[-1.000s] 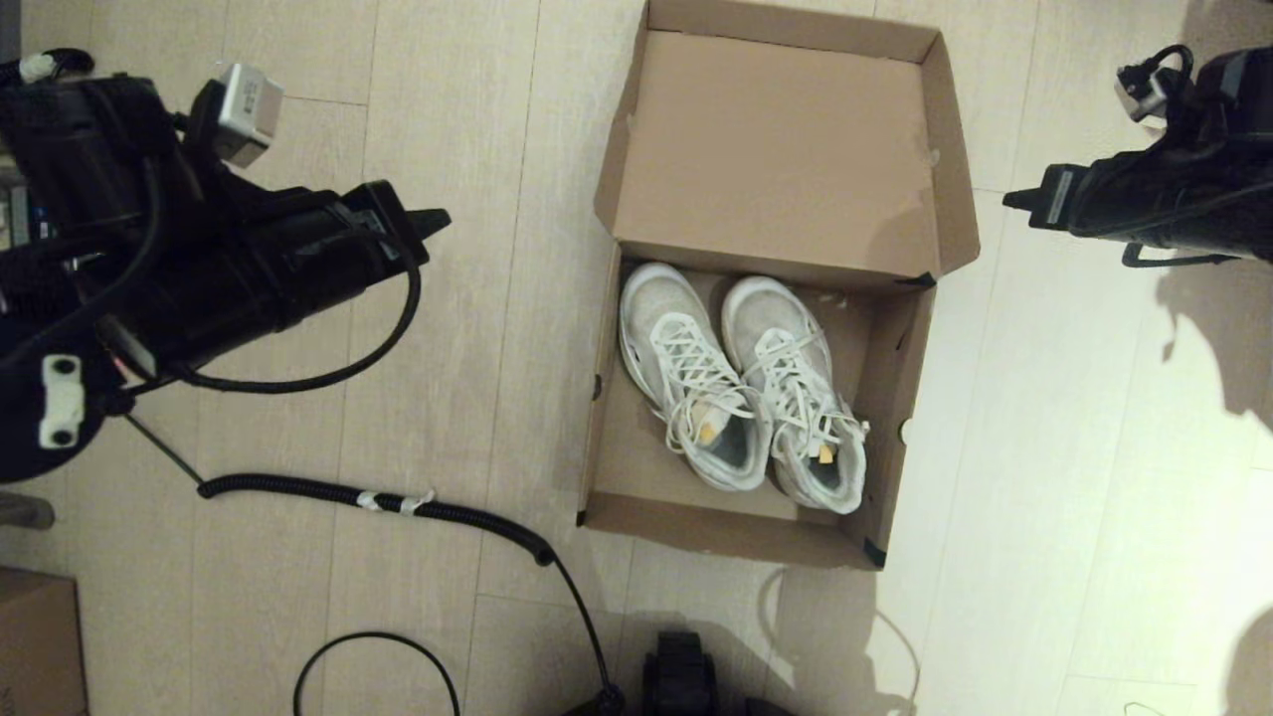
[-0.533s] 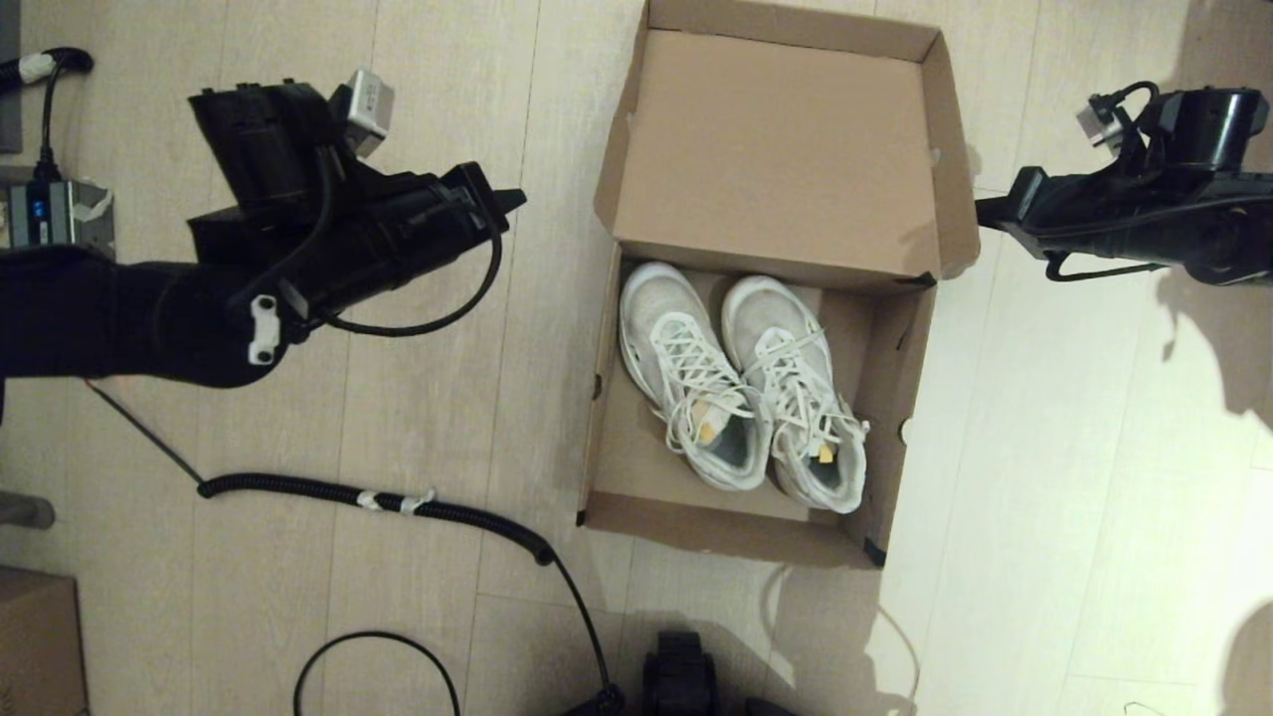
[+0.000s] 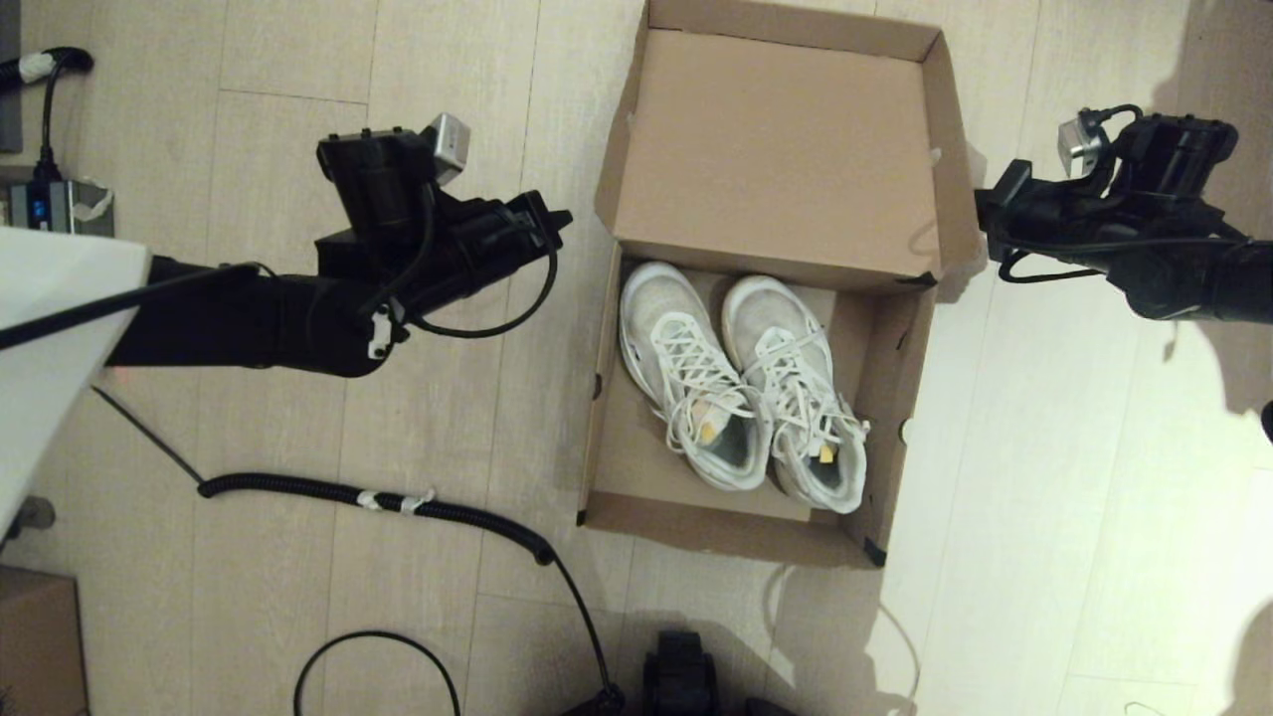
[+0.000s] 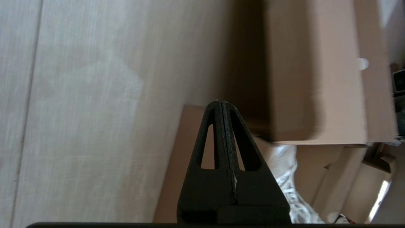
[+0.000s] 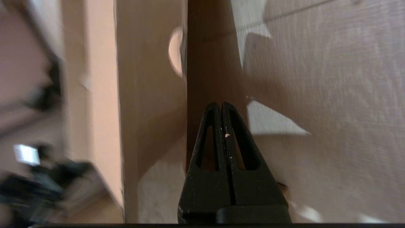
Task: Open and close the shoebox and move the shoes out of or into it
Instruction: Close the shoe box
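Observation:
The brown cardboard shoebox stands open on the wooden floor, its hinged lid leaning back at the far side. Both white sneakers lie side by side inside it, toes toward the lid. My left gripper is shut and empty, just left of the lid's left flap. On the other side my right gripper is shut and empty too, its tip close against the lid's right flap; contact cannot be told.
A coiled black cable runs across the floor left of the box. A smaller brown carton sits at the near left corner. A grey device lies at the far left. Bare floor lies right of the box.
Both arms have swung inward toward the lid, the left one rightward and the right one leftward. The box and shoes have not moved.

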Robot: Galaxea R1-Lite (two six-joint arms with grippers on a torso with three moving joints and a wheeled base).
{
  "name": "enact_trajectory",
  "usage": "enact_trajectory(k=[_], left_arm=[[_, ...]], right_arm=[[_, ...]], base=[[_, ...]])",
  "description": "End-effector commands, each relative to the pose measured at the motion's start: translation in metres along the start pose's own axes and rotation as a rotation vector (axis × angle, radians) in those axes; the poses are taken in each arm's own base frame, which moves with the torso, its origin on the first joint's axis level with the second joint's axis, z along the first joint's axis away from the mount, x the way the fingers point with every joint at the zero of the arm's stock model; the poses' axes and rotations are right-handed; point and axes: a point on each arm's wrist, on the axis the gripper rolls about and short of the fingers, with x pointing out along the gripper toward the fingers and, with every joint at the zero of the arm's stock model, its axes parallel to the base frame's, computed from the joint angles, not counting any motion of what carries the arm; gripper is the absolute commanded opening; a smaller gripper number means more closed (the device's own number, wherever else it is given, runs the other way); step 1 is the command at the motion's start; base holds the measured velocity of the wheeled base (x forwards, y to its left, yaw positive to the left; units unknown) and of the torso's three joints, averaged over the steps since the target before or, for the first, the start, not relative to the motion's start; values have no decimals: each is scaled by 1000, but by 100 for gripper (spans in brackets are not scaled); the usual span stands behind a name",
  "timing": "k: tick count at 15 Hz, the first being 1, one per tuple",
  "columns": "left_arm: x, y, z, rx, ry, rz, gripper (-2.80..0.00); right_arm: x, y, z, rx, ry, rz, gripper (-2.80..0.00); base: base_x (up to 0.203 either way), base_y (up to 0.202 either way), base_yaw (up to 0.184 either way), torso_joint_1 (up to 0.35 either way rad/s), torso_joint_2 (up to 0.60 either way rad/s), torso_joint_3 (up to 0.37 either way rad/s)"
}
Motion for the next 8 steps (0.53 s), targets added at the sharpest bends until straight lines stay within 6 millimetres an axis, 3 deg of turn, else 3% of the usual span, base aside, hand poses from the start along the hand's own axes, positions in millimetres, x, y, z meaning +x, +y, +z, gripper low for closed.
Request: enact_trajectory(k=[1,8], left_arm=[[6,5,-11,-8,22,6,-280],[13,9,-22,-11,35,6,-280]], right_arm=[[4,-9,-3,71,-2,12,-280],[10,-22,-8,239,-24,55,-280]], base=[[0,0,0,0,0,0],[0,0,0,0,0,0]])
